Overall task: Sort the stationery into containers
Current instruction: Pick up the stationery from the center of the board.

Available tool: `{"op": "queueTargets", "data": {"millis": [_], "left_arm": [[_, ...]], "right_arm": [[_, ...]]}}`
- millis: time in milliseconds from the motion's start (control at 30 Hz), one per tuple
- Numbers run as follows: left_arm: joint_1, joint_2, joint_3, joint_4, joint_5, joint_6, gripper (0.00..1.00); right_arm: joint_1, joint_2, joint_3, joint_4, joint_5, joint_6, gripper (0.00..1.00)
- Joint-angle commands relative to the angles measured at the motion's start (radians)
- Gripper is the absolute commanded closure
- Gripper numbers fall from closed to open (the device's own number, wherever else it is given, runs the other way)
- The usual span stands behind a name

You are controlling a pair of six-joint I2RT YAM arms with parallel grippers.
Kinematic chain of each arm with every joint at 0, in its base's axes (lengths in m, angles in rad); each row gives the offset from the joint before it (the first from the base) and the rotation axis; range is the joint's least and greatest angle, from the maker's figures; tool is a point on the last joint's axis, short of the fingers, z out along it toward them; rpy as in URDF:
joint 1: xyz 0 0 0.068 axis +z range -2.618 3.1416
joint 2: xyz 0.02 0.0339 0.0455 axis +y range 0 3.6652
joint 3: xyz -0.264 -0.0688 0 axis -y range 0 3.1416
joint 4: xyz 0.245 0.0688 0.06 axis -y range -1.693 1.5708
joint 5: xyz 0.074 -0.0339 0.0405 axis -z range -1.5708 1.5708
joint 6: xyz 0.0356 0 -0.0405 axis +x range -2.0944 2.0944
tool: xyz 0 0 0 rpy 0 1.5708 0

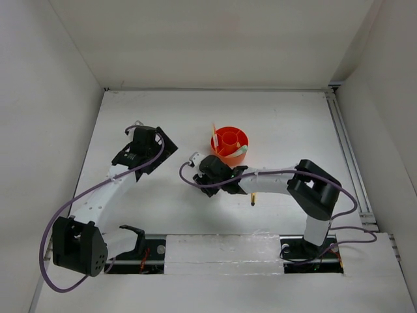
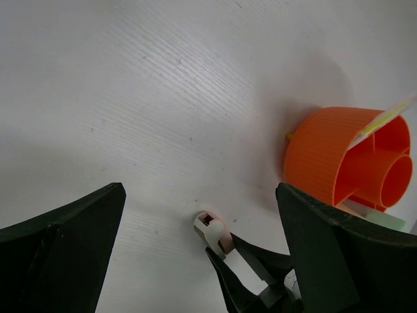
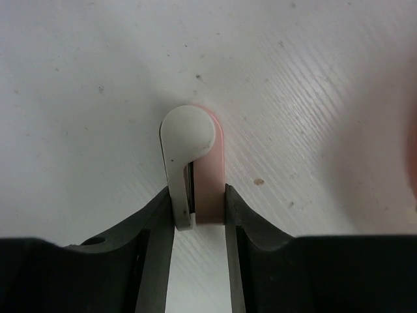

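Clamping pink-white stapler (image 3: 194, 147) lengthwise, right gripper (image 3: 199, 203), rounded nose pointing away

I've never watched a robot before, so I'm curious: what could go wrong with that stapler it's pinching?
The right gripper pinches the stapler only at one end, so it might pivot or slip out. The organiser already holds a pen, which the stapler could knock on its way in.

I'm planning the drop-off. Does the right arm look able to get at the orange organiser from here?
Probably yes. The right gripper, shut on the stapler, sits close beside the organiser with nothing between them; the left gripper hangs open well off to the left.
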State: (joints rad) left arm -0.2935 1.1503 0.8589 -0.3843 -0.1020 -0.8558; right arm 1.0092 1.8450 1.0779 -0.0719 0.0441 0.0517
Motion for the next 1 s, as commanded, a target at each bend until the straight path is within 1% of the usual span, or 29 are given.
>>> {"op": "queueTargets", "data": {"millis": [0,67,100,133,167,200,233,300,367,433,467,533,567,600,700,833,867,967], "left_arm": [[-0.001,0.002,0.005,0.096,0.122,0.035,0.0],[-0.001,-0.008,-0.033,0.16,0.212,0.069,0.0],[-0.001,-0.017,-0.043,0.189,0.305,0.069,0.0],[-0.001,-0.017,-0.053,0.249,0.353,0.069,0.0],[-0.001,-0.017,-0.078,0.309,0.437,0.058,0.0],[-0.001,-0.017,-0.089,0.309,0.476,0.046,0.0],[-0.001,-0.017,-0.099,0.374,0.517,0.032,0.0],[-0.001,-0.008,-0.122,0.435,0.609,0.005,0.0],[-0.013,0.015,-0.133,0.504,0.649,-0.006,0.0],[-0.013,0.028,-0.133,0.527,0.695,-0.019,0.0],[-0.013,0.028,-0.133,0.573,0.718,-0.028,0.0],[-0.013,0.037,-0.133,0.594,0.742,-0.042,0.0],[-0.013,0.037,-0.133,0.594,0.742,-0.051,0.03],[-0.013,0.037,-0.133,0.608,0.742,-0.051,0.08],[-0.022,0.046,-0.143,0.617,0.742,-0.051,0.16],[-0.022,0.068,-0.153,0.646,0.752,-0.051,0.25],[-0.022,0.068,-0.165,0.647,0.765,-0.051,0.31],[-0.022,0.078,-0.175,0.673,0.774,-0.06,0.41]], "right_arm": [[0.005,-0.101,-0.009,0.017,0.074,0.072,1.0],[0.005,-0.171,-0.019,0.029,0.12,0.132,1.0],[0.005,-0.193,-0.019,0.04,0.15,0.151,1.0],[0.005,-0.21,-0.019,0.049,0.201,0.164,1.0],[0.005,-0.237,-0.019,0.058,0.235,0.177,1.0],[0.005,-0.237,-0.009,0.058,0.235,0.177,1.0],[0.005,-0.251,-0.009,0.069,0.269,0.188,1.0],[0.005,-0.251,0.013,0.079,0.309,0.207,1.0],[0.005,-0.26,0.013,0.096,0.329,0.208,1.0],[0.005,-0.27,0.025,0.109,0.32,0.208,1.0],[0.005,-0.27,0.025,0.109,0.319,0.208,1.0],[0.005,-0.27,0.036,0.118,0.319,0.218,1.0],[0.005,-0.28,0.036,0.132,0.319,0.218,1.0],[0.005,-0.28,0.036,0.132,0.319,0.218,1.0],[0.005,-0.293,0.036,0.153,0.319,0.218,1.0],[0.005,-0.323,0.036,0.162,0.319,0.218,1.0],[0.005,-0.335,0.036,0.162,0.309,0.218,1.0],[0.005,-0.348,0.027,0.182,0.309,0.229,1.0]]}}
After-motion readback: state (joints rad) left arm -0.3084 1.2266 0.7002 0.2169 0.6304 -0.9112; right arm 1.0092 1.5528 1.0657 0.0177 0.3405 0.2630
